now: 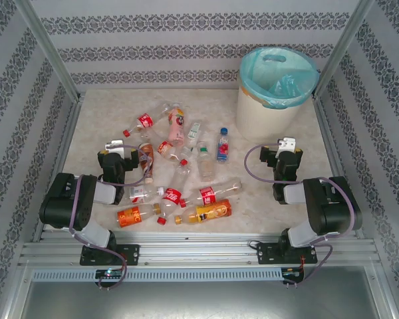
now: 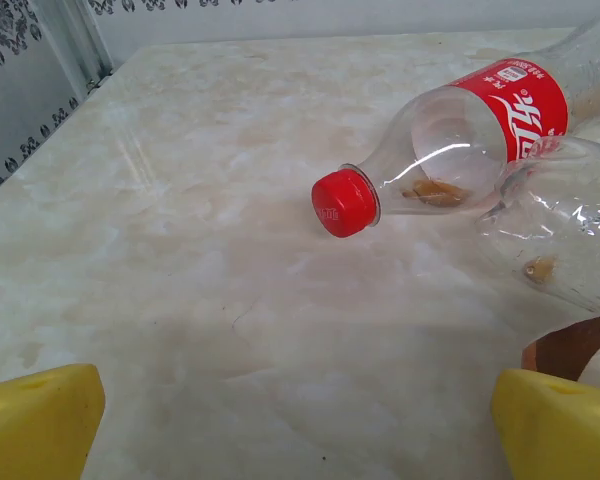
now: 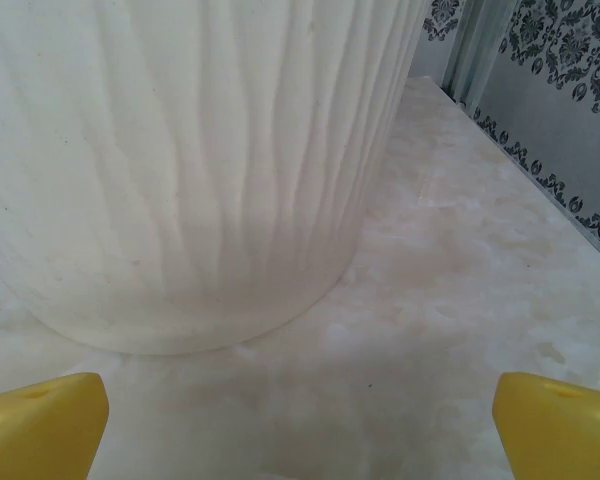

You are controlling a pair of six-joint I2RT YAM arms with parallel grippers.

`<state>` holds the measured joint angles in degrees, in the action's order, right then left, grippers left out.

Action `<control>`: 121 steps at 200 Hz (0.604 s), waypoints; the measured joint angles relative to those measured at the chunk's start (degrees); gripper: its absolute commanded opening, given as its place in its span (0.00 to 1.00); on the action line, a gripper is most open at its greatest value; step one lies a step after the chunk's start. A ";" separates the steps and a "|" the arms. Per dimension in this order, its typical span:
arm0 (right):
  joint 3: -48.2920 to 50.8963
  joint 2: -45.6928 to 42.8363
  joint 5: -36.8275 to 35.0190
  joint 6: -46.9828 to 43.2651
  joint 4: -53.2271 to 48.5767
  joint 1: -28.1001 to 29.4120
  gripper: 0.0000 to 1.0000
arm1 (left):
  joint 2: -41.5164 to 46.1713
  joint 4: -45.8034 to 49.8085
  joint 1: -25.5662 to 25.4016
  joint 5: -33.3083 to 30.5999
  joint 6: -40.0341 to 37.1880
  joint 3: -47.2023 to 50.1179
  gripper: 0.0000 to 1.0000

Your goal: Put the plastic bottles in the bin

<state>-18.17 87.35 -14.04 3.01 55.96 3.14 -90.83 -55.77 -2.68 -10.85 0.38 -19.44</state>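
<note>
Plastic bottles lie scattered overhead — bin wall at right wrist — left tool, right tool agape.

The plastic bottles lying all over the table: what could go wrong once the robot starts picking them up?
1. The clear red-capped bottle with the red label lies on its side beside another clear bottle; round and smooth, it may roll or slip from the open left gripper.
2. The open right gripper faces the cream-white round bin closely and could knock it.
</note>
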 measured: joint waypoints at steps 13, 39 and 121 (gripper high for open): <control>0.00 0.00 0.00 0.00 0.00 0.00 0.98 | 0.00 -0.17 0.00 0.00 0.00 0.00 1.00; 0.00 0.04 0.00 0.00 0.00 0.00 0.98 | 0.00 -0.39 0.00 0.00 0.00 0.00 1.00; 0.00 0.09 0.59 0.00 0.00 0.00 0.98 | 0.00 -0.39 0.00 0.00 0.00 0.00 1.00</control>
<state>-18.17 87.44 -13.45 3.01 55.96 3.14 -90.83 -56.16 -2.68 -10.85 0.38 -19.44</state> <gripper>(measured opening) 0.982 0.997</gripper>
